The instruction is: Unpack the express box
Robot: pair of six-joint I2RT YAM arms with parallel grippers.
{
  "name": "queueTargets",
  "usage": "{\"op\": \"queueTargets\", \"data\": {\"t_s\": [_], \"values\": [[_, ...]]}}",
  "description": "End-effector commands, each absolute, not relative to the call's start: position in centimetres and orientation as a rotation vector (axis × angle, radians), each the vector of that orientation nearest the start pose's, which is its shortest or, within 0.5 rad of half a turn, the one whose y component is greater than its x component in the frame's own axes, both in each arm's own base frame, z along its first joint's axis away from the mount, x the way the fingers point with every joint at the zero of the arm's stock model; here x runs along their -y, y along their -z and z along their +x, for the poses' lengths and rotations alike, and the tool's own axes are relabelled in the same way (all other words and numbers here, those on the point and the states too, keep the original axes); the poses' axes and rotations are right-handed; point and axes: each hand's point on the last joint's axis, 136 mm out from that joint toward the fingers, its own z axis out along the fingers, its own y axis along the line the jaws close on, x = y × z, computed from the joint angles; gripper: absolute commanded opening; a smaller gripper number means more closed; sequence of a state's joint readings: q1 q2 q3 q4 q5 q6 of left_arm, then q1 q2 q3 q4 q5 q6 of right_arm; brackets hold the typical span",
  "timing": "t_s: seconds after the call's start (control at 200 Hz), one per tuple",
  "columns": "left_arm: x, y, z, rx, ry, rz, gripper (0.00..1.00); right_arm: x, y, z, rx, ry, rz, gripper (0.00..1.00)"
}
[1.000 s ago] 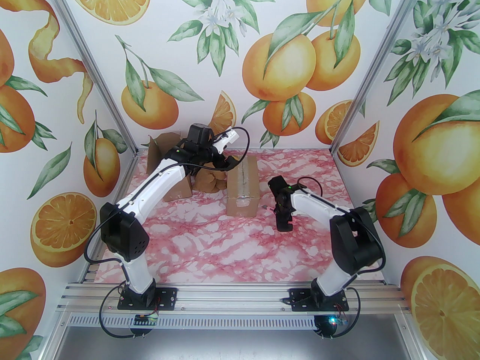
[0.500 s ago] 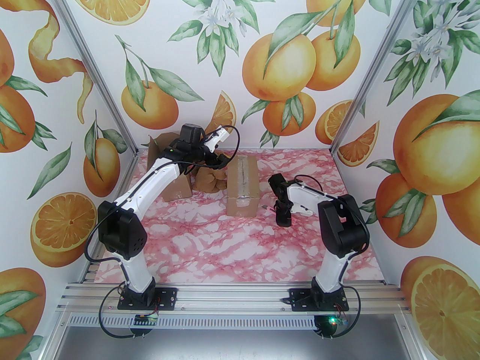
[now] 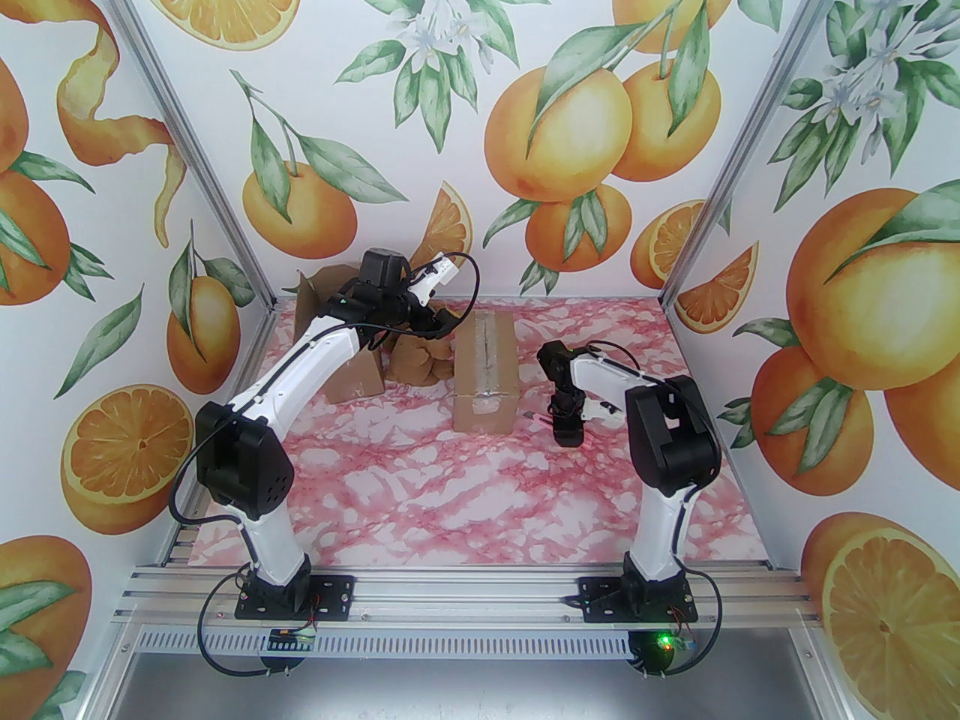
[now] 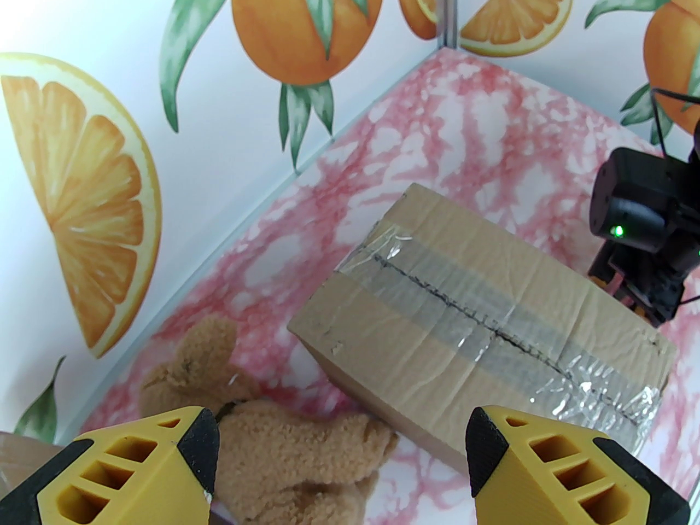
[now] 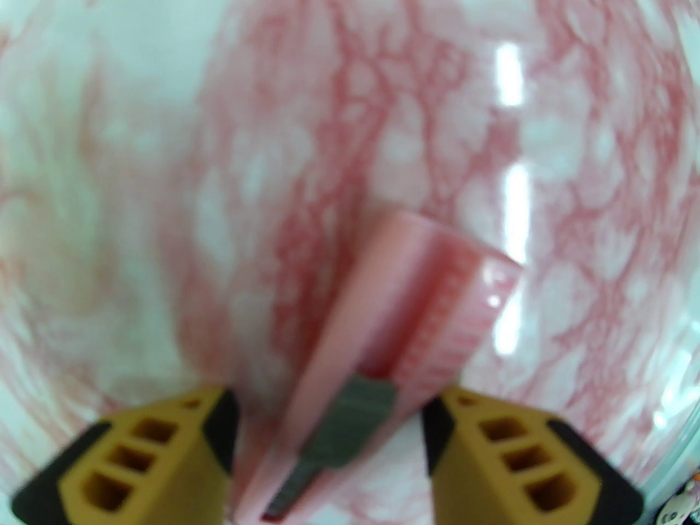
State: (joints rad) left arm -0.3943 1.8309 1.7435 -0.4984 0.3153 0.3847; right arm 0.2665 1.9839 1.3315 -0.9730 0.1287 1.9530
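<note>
The express box [image 3: 486, 372], brown cardboard with clear tape along its top seam, lies shut at mid-table; it also shows as the box [image 4: 481, 315]. A pink utility knife [image 5: 394, 337] lies on the table just right of the box, seen as the knife [image 3: 534, 417]. My right gripper [image 3: 566, 432] points down over it. Its jaws [image 5: 331, 405] straddle the handle, still apart from it by narrow gaps. My left gripper [image 3: 442, 321] hovers open above a tan teddy bear [image 4: 273, 457], left of the box, with nothing between its fingers [image 4: 180, 457].
An opened cardboard box [image 3: 330, 327] stands in the back left corner behind the left arm. The teddy bear [image 3: 416, 361] lies between it and the taped box. Patterned walls close in the table at the back and both sides.
The right arm's elbow has swung up and inward, and its jaws have narrowed around the knife. The left gripper has drawn back slightly to the left.
</note>
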Motion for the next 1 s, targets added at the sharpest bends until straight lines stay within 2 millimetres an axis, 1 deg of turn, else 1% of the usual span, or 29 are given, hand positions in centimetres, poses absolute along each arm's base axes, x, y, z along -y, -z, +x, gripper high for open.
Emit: {"op": "queueTargets", "data": {"t_s": [0.0,0.085,0.24,0.34,0.41,0.51,0.736,0.846,0.931,0.996], "values": [[24.7,-28.0,47.3,-1.892,0.324,0.984,0.78,-6.0,2.3,32.5,2.148,-0.278,-2.313,0.53],[24.7,-28.1,47.4,-1.891,0.330,0.978,0.78,-5.9,2.7,31.9,2.147,-0.310,-2.287,0.49],[24.6,-28.1,47.6,-1.892,0.335,0.973,0.78,-5.8,3.3,31.8,2.172,-0.332,-2.249,0.41],[24.6,-28.1,47.7,-1.894,0.337,0.969,0.78,-5.6,3.4,31.7,2.193,-0.347,-2.240,0.33],[24.7,-28.3,47.7,-1.893,0.342,0.965,0.78,-5.3,3.2,31.6,2.207,-0.356,-2.250,0.24],[24.9,-28.6,47.9,-1.891,0.349,0.957,0.78,-5.0,2.8,31.8,2.236,-0.355,-2.258,0.23],[25.4,-29.1,48.3,-1.896,0.391,0.928,0.77,-4.7,2.4,31.9,2.315,-0.359,-2.209,0.18],[25.7,-29.5,48.1,-1.897,0.411,0.912,0.77,-4.5,1.4,32.2,2.369,-0.341,-2.199,0.18],[26.2,-30.2,47.8,-1.890,0.451,0.905,0.77,-4.3,-0.1,32.8,2.439,-0.313,-2.189,0.18],[27.0,-30.7,47.4,-1.882,0.496,0.907,0.77,-3.9,-1.6,33.3,2.513,-0.296,-2.181,0.18]]}}
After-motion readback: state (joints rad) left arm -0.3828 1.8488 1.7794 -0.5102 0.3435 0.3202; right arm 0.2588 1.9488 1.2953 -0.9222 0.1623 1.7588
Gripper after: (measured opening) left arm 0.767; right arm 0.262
